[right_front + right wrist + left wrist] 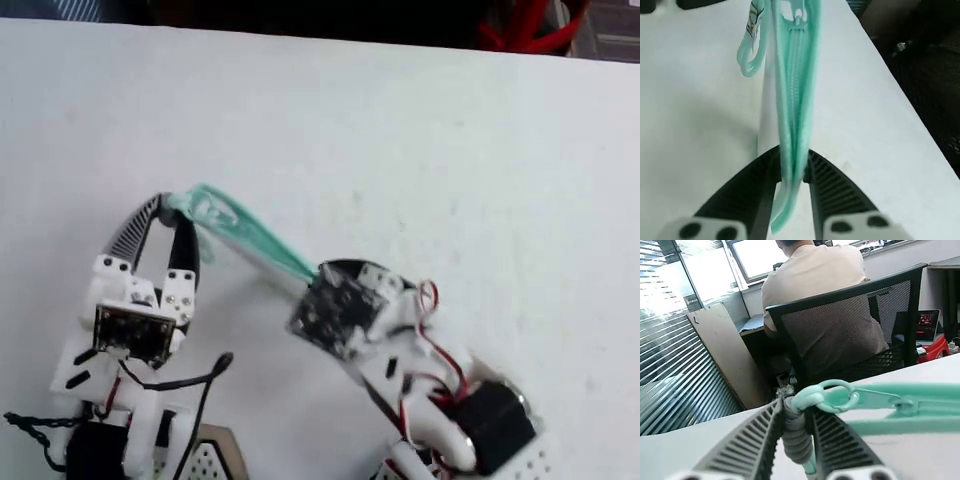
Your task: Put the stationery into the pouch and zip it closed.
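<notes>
The left gripper (pixel 796 412) is clamped narrow on the zipper-pull end of a mint-green fabric zip pouch (pixel 250 235) — the right gripper (pixel 791 160) pinches the opposite end tight. The pouch stretches between the two, zipper edge up, over the white table (pixel 400 130).

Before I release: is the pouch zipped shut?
Shut: in the right wrist view the zipper teeth are meshed along the pouch up to the slider.
</notes>
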### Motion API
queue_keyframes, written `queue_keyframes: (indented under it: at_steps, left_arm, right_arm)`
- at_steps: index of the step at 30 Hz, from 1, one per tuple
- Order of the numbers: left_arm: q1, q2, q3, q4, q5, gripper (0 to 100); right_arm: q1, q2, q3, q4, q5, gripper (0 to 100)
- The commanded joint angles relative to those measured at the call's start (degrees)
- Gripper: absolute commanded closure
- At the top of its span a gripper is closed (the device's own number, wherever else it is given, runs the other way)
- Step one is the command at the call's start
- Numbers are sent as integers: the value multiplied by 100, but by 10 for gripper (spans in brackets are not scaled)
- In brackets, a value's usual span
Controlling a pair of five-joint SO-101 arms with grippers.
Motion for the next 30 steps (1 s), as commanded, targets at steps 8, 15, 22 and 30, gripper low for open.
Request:
queue_keyframes:
  at_steps: [8, 15, 22, 30]
  left_arm:
    - [-760, -4, -9, -202, -62, 979]
    - [-954, -4, 0, -185, -62, 979]
    - [-1138, -4, -9, -193, -9, 978]
    - [-1332, -4, 18, -193, 0, 977]
  right_arm:
    - [-31, -1393, 765, 180, 0, 980]
    - [356, -1692, 756, 224, -44, 980]
    - [391, -1991, 765, 374, -53, 980]
    - [374, -2123, 756, 347, -237, 980]
